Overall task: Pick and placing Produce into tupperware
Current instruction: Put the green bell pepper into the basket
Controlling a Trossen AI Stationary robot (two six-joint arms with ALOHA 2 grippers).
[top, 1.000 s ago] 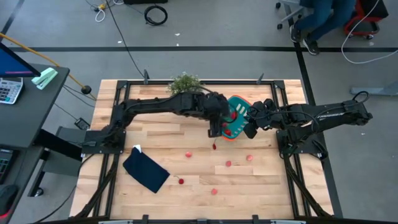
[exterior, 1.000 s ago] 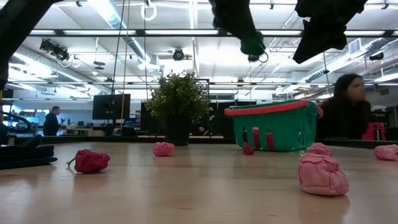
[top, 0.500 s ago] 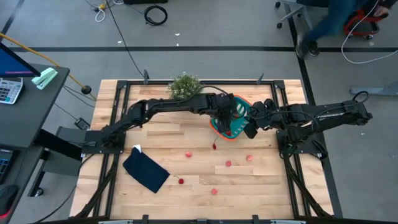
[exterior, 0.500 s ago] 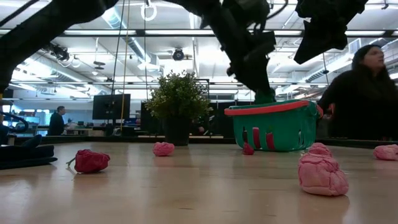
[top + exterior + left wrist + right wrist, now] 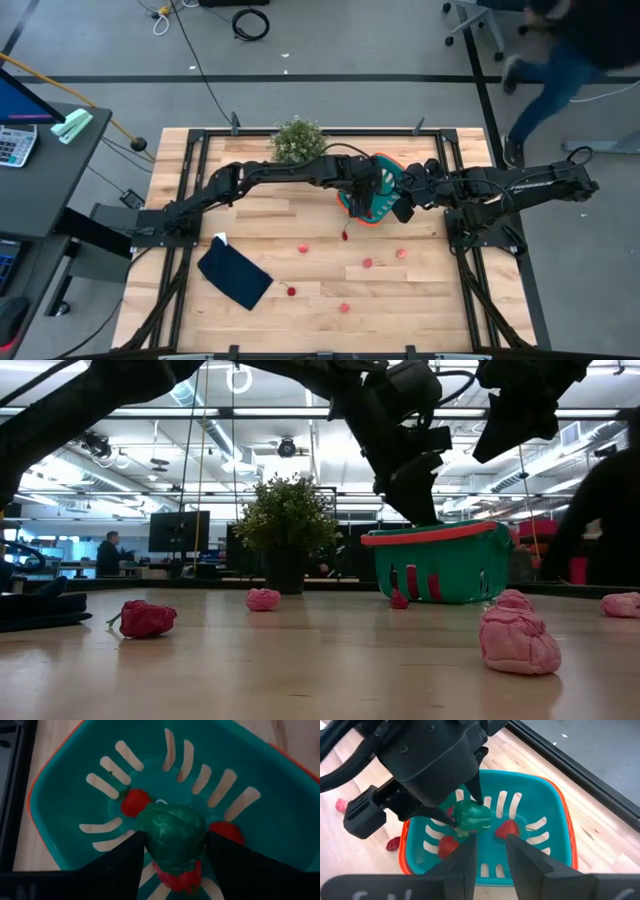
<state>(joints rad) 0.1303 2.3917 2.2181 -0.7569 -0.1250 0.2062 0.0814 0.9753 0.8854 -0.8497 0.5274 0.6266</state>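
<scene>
Inside the teal basket [image 5: 555,815] lie red produce pieces [image 5: 507,828] — above, the left gripper [image 5: 175,842] holds the green piece [image 5: 172,832].

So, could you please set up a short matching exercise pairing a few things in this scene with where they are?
Things:
1. green toy vegetable
2. potted plant
3. navy cloth
4. right gripper

Places:
A. beside the basket's right side
B. between the left gripper's fingers, over the basket
C. table's far edge
D. table's near left part

Pairs: 1-B, 2-C, 3-D, 4-A
</scene>
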